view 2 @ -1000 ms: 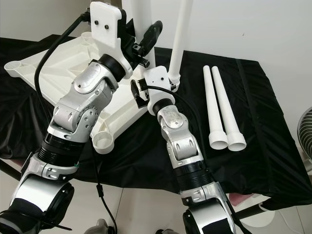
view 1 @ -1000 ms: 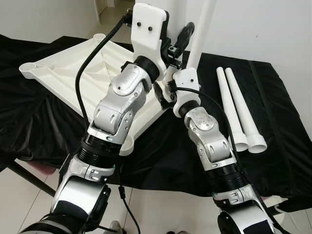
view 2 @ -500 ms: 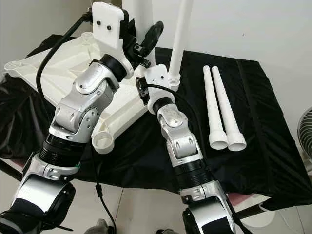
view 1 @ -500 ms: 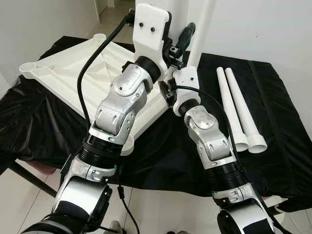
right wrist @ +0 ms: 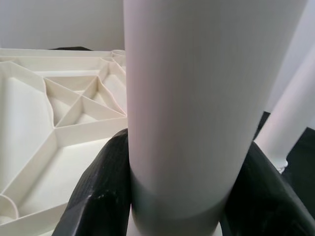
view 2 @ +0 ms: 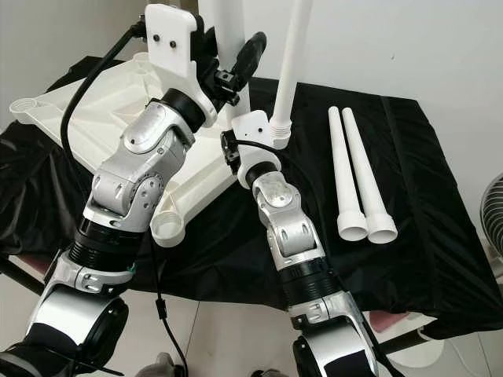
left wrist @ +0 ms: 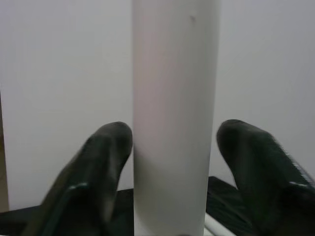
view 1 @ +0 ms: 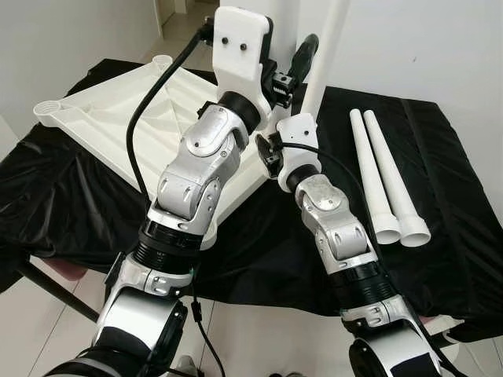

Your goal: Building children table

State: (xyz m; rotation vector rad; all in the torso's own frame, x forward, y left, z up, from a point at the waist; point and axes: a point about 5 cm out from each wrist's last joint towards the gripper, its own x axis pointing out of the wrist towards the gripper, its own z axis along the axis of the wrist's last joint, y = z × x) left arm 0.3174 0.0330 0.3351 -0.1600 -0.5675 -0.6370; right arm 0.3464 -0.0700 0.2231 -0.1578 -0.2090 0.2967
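Note:
A white tabletop point(view 1: 102, 118) lies upside down, ribs up, on a black cloth. A white table leg point(view 2: 224, 31) is held upright above it. My left gripper point(left wrist: 176, 132) is raised and shut on the upper part of this leg point(left wrist: 174, 98), one black finger point(view 2: 251, 49) showing beside it. My right gripper point(right wrist: 184, 147) is shut on the same leg point(right wrist: 197, 88) low down, just above the tabletop's ribs point(right wrist: 74, 113). A second leg point(view 2: 291, 63) stands upright just behind, at the tabletop's far right corner.
Two loose white legs point(view 2: 350, 173) lie side by side on the black cloth point(view 2: 424, 236) to the right. An open leg socket point(view 2: 165, 228) sits at the tabletop's near corner. A fan point(view 2: 495, 212) stands past the table's right edge.
The tabletop's left end and the cloth under it have shifted slightly to the right. Both grippers keep their hold on the upright leg; the right wrist has kept about the same height.

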